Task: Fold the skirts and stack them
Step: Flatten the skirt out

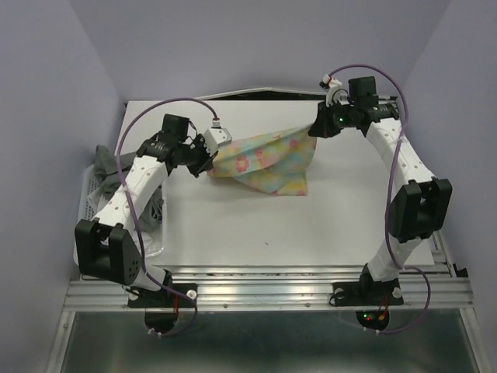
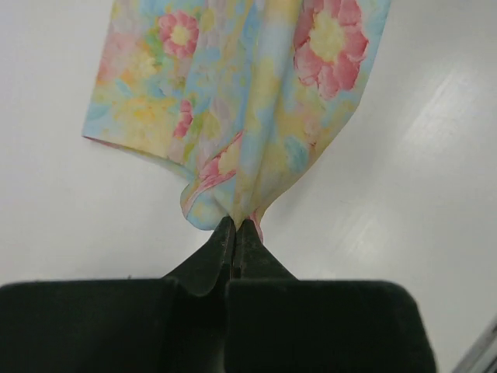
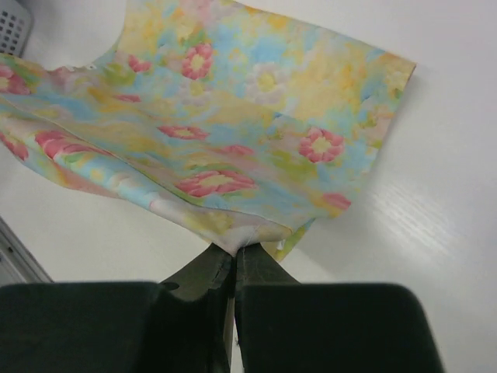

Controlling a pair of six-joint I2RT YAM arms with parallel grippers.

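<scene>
**Yellow-pink-blue floral skirt (image 1: 264,159) held between both jaws**

1. Skirt position. The floral skirt is spread across the far half of the white surface (image 1: 295,233), at about 12 o'clock from the surface centre. One end is lifted at 10 o'clock and the other at 1 o'clock. The cloth sags between these two points. Its lower corner, at about 5 o'clock on the skirt, appears to lie on the surface.

2. Left jaws. The left arm (image 1: 132,183) reaches toward 1 o'clock from its base. In the left wrist view, the left jaws are closed tight on a gathered edge of the skirt (image 2: 233,101), with the cloth fanning out toward 12 o'clock above the fingertips (image 2: 221,241).

3. Right jaws. The right arm (image 1: 404,167) reaches toward 11 o'clock from its base. In the right wrist view, the right jaws are pinched together on a corner of the skirt (image 3: 233,132), and the cloth spreads away toward 12 o'clock.

4. Other items. A white slatted basket (image 1: 87,194) stands off the surface edge at 9 o'clock, beside the left arm. A grey skirt (image 1: 105,159) is draped at the basket's far end. A corner of the basket (image 3: 14,23) shows at 10 o'clock in the right wrist view.
</scene>
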